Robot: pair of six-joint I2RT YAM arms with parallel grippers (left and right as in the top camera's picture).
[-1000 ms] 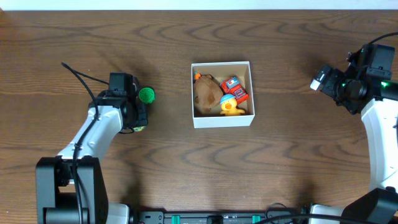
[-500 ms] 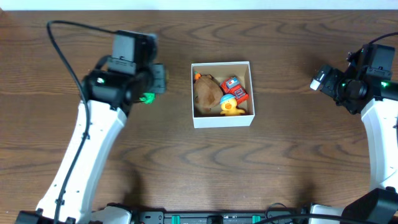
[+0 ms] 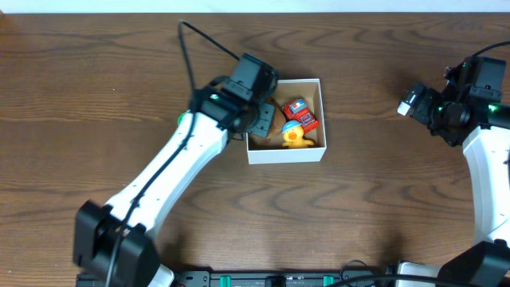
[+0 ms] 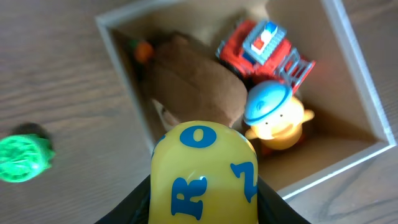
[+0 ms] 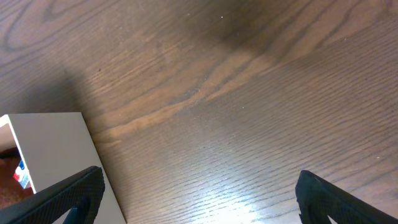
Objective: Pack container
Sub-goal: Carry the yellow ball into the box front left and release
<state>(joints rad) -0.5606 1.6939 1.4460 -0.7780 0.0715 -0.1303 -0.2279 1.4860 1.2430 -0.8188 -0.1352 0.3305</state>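
Note:
The container [image 3: 285,154] is a small white box with a tan inside, at the table's middle. It holds a brown plush [image 4: 196,84], a red toy truck [image 3: 300,113] and a yellow duck with a blue cap [image 3: 293,135]. My left gripper [image 3: 259,119] hovers over the box's left part, shut on a yellow ball with blue letters [image 4: 202,171]. The arm hides the ball in the overhead view. My right gripper [image 3: 414,102] is open and empty over bare table at the far right, and it also shows in the right wrist view [image 5: 199,199].
A green ball [image 4: 23,158] lies on the table to the left of the box; my left arm mostly covers it in the overhead view. The box's white outer wall [image 5: 50,143] shows in the right wrist view. Cables trail from both arms.
My left arm has risen from the table's left side and swung right with the yellow ball until it is over the box. The green ball stayed put. The right arm has not moved.

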